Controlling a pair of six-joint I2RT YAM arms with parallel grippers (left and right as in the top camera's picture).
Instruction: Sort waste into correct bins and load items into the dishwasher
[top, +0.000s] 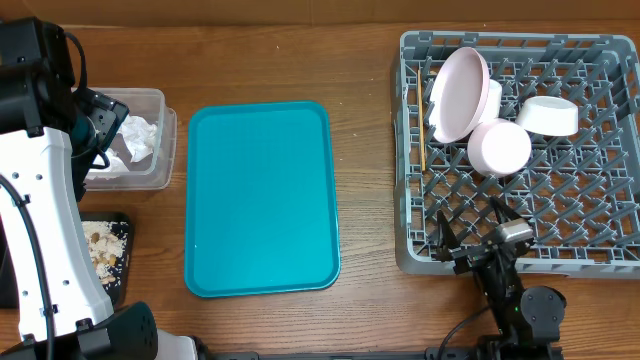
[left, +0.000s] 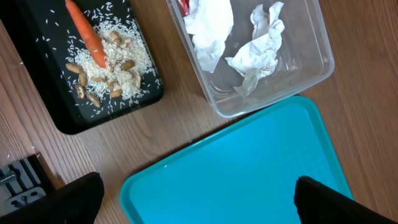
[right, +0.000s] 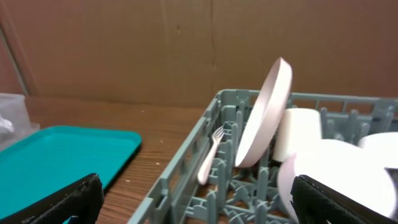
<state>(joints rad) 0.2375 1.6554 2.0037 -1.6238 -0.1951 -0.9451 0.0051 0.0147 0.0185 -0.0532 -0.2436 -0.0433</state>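
Nearest us, left gripper (left: 199, 200) and right gripper (right: 199, 199), both with jaws spread wide and nothing held. We then list: grey dish rack (top: 560, 205) on the right arm's side, holding pink plate (top: 458, 92) on edge, two bowls (top: 499, 147) (top: 549, 115), cup (right: 298, 130), fork (right: 210, 158) and wooden stick (top: 423, 140); teal tray (top: 260, 200) mid-table; clear tub (left: 311, 68) with napkins (left: 255, 50) and red wrapper (left: 182, 5); black tray (left: 50, 106) bearing rice and nuts (left: 112, 68) and carrot (left: 87, 34).
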